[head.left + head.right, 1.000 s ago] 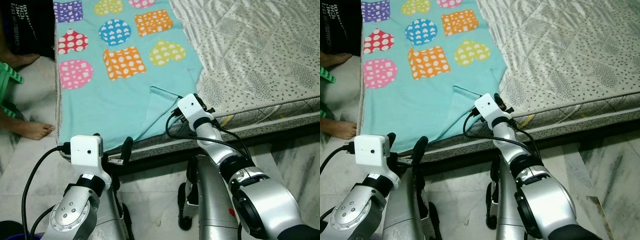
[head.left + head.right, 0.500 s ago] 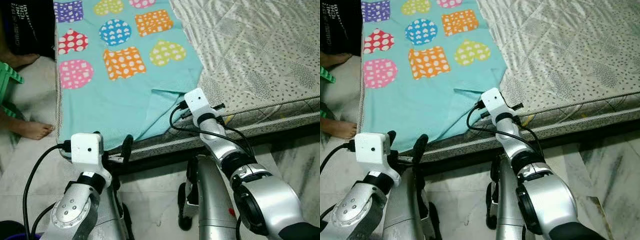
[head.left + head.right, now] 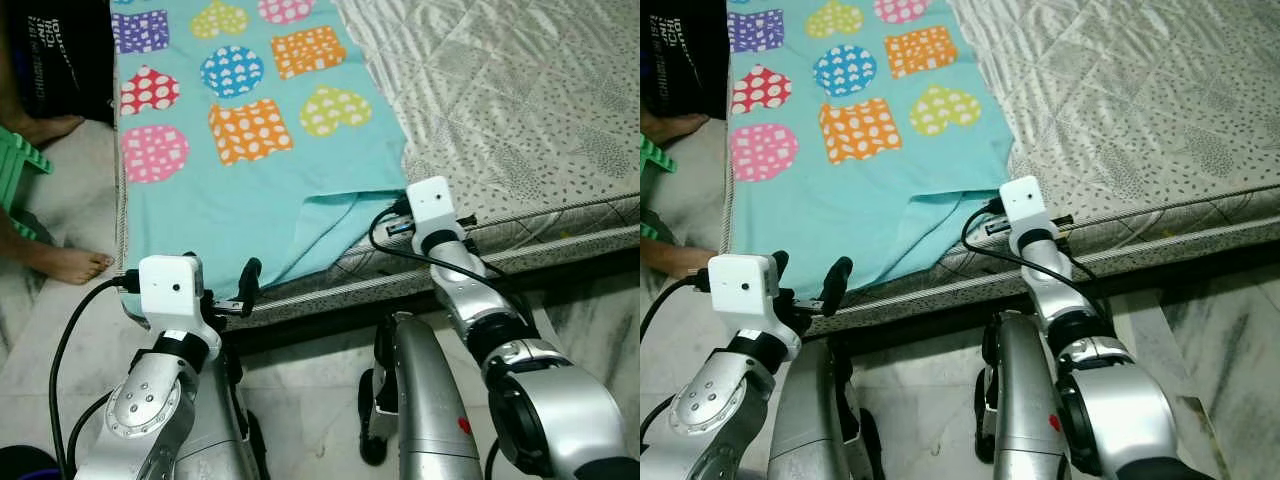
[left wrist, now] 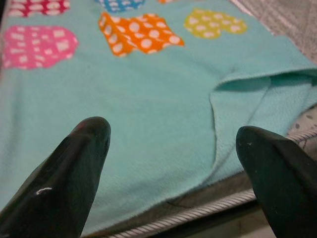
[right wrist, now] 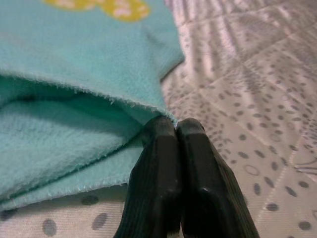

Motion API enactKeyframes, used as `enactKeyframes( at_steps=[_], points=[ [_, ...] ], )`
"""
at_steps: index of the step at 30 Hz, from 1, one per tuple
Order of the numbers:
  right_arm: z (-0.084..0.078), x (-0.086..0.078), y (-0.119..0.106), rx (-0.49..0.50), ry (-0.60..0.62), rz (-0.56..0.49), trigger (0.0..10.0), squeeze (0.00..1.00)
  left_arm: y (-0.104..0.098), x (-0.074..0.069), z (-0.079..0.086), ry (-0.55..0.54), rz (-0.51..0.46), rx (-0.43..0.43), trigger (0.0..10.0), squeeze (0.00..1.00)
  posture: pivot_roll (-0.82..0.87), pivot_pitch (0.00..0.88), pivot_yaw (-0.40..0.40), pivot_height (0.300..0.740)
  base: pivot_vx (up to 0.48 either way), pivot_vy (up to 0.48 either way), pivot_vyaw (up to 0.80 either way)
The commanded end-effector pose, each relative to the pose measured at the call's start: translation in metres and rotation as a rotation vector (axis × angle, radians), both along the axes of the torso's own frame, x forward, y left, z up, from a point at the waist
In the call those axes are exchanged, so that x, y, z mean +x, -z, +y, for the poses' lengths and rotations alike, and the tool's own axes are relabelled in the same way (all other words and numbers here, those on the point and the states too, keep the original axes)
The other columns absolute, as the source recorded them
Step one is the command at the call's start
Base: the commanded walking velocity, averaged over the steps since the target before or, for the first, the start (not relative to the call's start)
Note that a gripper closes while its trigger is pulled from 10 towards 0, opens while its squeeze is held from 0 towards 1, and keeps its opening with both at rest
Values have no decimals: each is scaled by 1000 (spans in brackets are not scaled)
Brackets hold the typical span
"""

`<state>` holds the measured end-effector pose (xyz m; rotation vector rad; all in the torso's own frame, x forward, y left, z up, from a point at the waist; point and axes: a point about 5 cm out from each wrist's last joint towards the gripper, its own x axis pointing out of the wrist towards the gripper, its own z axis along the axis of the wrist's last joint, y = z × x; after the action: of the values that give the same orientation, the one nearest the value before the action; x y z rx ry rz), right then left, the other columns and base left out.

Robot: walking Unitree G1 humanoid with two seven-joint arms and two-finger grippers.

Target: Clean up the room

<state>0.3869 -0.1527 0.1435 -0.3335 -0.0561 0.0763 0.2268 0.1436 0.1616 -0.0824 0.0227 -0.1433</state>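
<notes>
The teal fleece blanket (image 3: pixel 250 190), printed with dotted hearts and squares in pink, orange, blue and yellow, lies flat on the left part of the bed, its near right corner folded over. The right gripper (image 5: pixel 176 130) pinches that fuzzy corner edge, fingers pressed together. The left gripper (image 4: pixel 171 148) hovers spread wide at the blanket's near edge. The quilted grey bedsheet (image 3: pixel 520 90) carries small leaf specks. A person's bare foot (image 3: pixel 70 264) rests on the floor far left; white lettering on a black bag is unreadable.

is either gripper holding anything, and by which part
The right gripper pinches the turquoise patterned blanket by its near right corner edge. The left gripper is open, holding nothing.
</notes>
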Motion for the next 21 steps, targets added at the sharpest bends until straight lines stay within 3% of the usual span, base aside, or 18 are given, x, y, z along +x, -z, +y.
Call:
enactKeyframes(
  at_steps=[1,13,14,15,16,17,18,21],
  points=[
    [-13,-7,8,33,3,6,0,0,3,0,7,-18,3,15,10000,0,5,211,56,510,0,0,0],
    [-50,-31,18,45,-2,14,0,0,5,10,10,-15,-18,19,10000,0,-37,159,61,510,0,0,0],
    [-53,-35,20,53,-9,29,706,0,5,11,10,-14,-21,19,10000,0,-43,154,62,510,0,0,0],
    [-54,-36,21,54,-12,36,706,0,5,11,10,-13,-21,19,10000,0,-44,151,62,510,0,0,0],
    [-55,-38,23,58,-24,54,1686,0,5,12,10,-13,-23,19,10000,0,-48,147,63,510,0,0,0],
    [-54,-39,25,62,-33,66,1686,0,6,13,11,-13,-24,19,10000,0,-48,147,63,510,0,0,0],
    [-52,-41,29,62,-64,96,10000,0,6,14,11,-13,-26,20,10000,0,-51,141,63,510,0,0,0],
    [-47,-45,36,66,-91,144,10000,0,7,15,10,-12,-28,18,10000,0,-53,136,63,510,0,0,0]
  ],
)
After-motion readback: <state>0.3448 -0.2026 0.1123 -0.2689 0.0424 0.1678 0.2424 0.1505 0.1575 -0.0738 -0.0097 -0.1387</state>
